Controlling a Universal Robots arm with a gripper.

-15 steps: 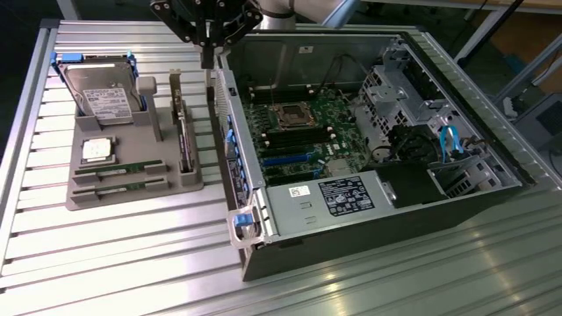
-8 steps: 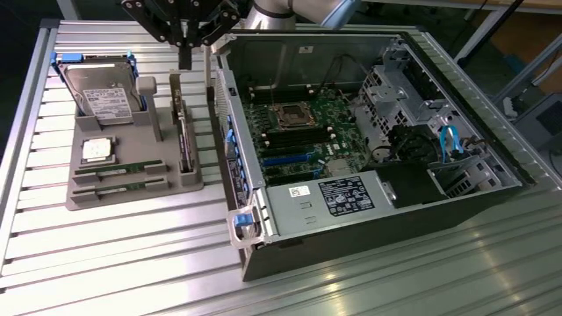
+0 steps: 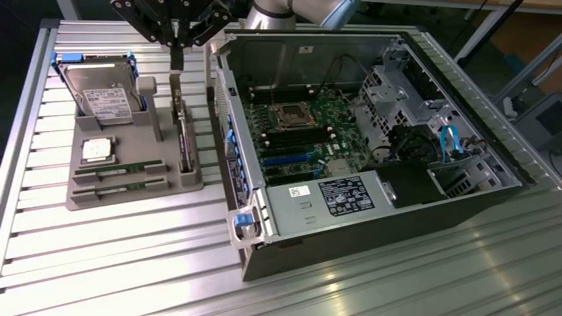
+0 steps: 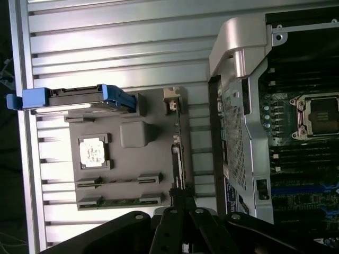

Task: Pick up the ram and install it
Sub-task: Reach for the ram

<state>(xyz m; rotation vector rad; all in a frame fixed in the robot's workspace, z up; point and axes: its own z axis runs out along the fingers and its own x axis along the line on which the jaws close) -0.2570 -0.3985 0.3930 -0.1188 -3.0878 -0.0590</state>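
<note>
Aluminium slats, ribbed and glossy, make up the bench (image 3: pixel 131 263). On it, to the exterior view's right, one dark steel computer case (image 3: pixel 351 253) lies on its side with the panel off, showing a green motherboard (image 3: pixel 299 141) with a square processor socket (image 3: pixel 290 117). To the exterior view's left sits one matte grey moulded tray (image 3: pixel 131 203). Its near slots hold two long, thin green boards, parallel to each other: one ram stick (image 3: pixel 120 189) and, just behind it, a second ram stick (image 3: pixel 118 170). Farther back are one square silver processor chip (image 3: pixel 97 150), one tall green expansion card (image 3: pixel 183 141) standing on edge, and one metal hard drive (image 3: pixel 105 99) in blue rails. Farthest, the black tool (image 3: pixel 178 59) hangs over the card's far end, its fingers pressed together and empty.
</note>
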